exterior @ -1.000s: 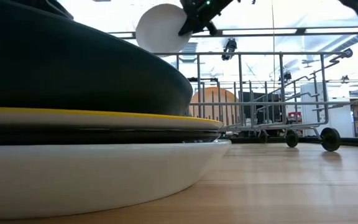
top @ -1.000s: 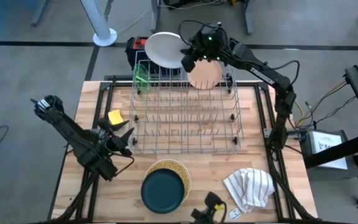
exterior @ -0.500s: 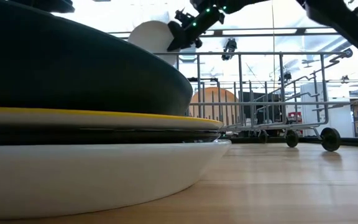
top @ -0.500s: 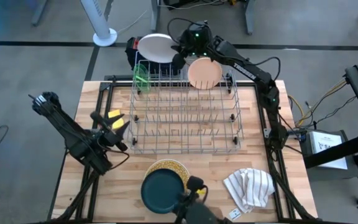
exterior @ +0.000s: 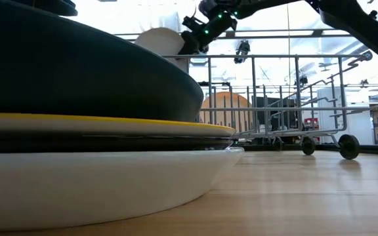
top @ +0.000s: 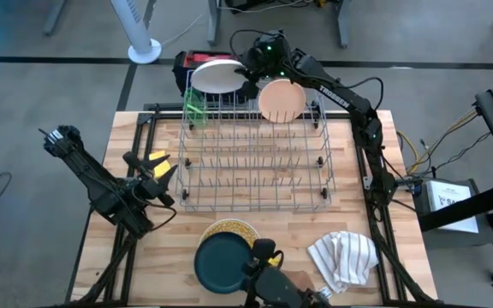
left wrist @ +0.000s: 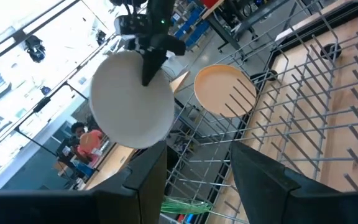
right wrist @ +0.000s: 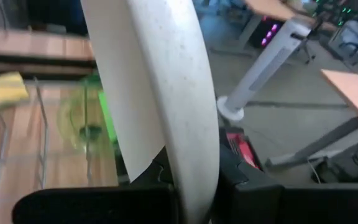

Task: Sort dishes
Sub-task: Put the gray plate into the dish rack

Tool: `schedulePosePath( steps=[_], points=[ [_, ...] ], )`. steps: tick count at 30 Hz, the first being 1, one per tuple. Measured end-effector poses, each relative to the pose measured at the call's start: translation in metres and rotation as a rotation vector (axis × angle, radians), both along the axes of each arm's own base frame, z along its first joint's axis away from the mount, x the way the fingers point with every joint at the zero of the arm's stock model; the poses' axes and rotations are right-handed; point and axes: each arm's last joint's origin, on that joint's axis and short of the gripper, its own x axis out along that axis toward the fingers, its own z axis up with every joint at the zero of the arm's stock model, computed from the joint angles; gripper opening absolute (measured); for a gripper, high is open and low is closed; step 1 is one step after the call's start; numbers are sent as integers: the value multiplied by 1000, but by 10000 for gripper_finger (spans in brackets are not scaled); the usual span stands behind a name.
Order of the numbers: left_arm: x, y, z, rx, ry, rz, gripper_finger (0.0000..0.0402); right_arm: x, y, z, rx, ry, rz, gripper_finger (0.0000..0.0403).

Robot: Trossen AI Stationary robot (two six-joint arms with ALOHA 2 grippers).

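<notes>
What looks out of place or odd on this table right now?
Little stands out. A crumpled striped cloth lies near the table's front right, and a yellow sponge sits left of the rack. Nothing looks spilled or broken.

Bare wire-metal rack (top: 255,154) on pale grained wood table (top: 400,248) (matt, faintly speckled white plate (left wrist: 132,107)).

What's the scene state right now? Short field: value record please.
right end effector: shut on white plate, held on edge above the rack's far end
left end effector: open, empty, near the table's left side by the yellow sponge
dish rack: centre of table
in rack: peach plate, green dish, both at far end
stack on table: black plate on top of speckled plate
cloth: near right of table
</notes>
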Motion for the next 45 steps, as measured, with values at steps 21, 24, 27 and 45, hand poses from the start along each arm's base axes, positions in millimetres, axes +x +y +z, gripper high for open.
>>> schedulePosePath(
  steps=[21, 24, 27, 45],
  points=[
    [0, 0, 0, 0, -3, 0, 166, -7, -5, -21, 131, 91, -149, 26],
    [0, 0, 0, 1, -3, 0, 166, -7, -5, -26, 172, 94, -177, 26],
    [0, 0, 1, 10, -12, -2, 166, -7, -6, -32, 185, 108, -215, 26],
    [0, 0, 1, 19, -22, -3, 166, -6, -6, -56, 224, 182, -227, 26]
  ],
)
